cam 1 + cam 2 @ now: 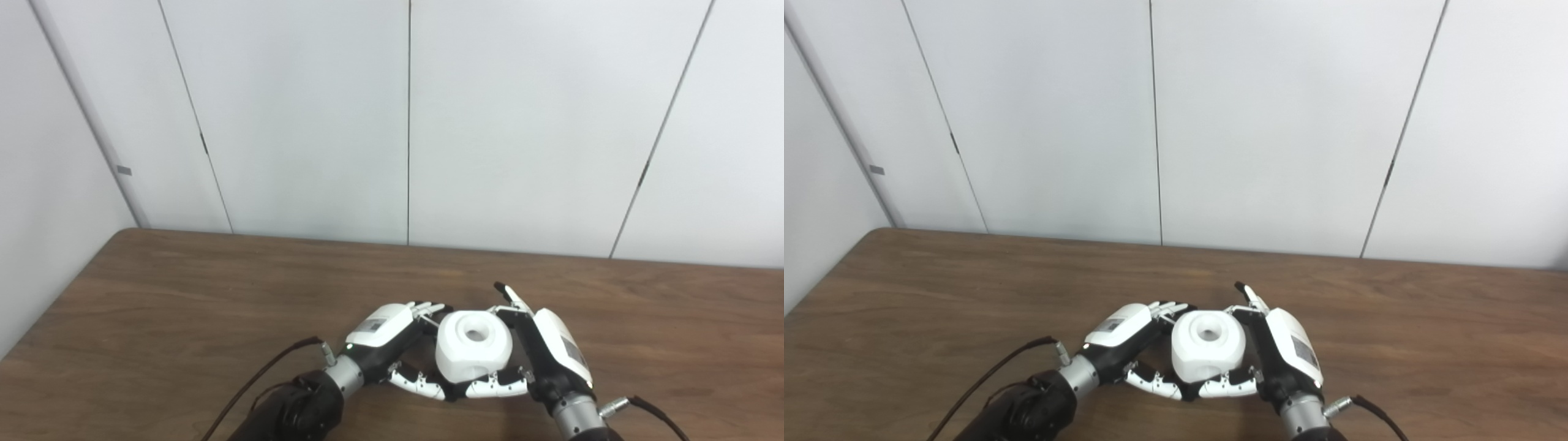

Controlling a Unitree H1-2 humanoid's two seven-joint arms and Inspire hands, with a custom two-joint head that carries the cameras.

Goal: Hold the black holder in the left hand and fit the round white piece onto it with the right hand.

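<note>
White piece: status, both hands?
Left hand and right hand cupped around round white piece, one each side. Black holder not visible beneath. Table otherwise unobstructed.

Round white piece (473,351): plain glossy white, grey-shaded hole on top, between the hands. Left hand (392,343) and right hand (545,349): white shells over black frames, silver wrists. Table (184,306) beneath the hands: dark brown wood grain; wall (404,122) beyond: pale grey panels.
</note>
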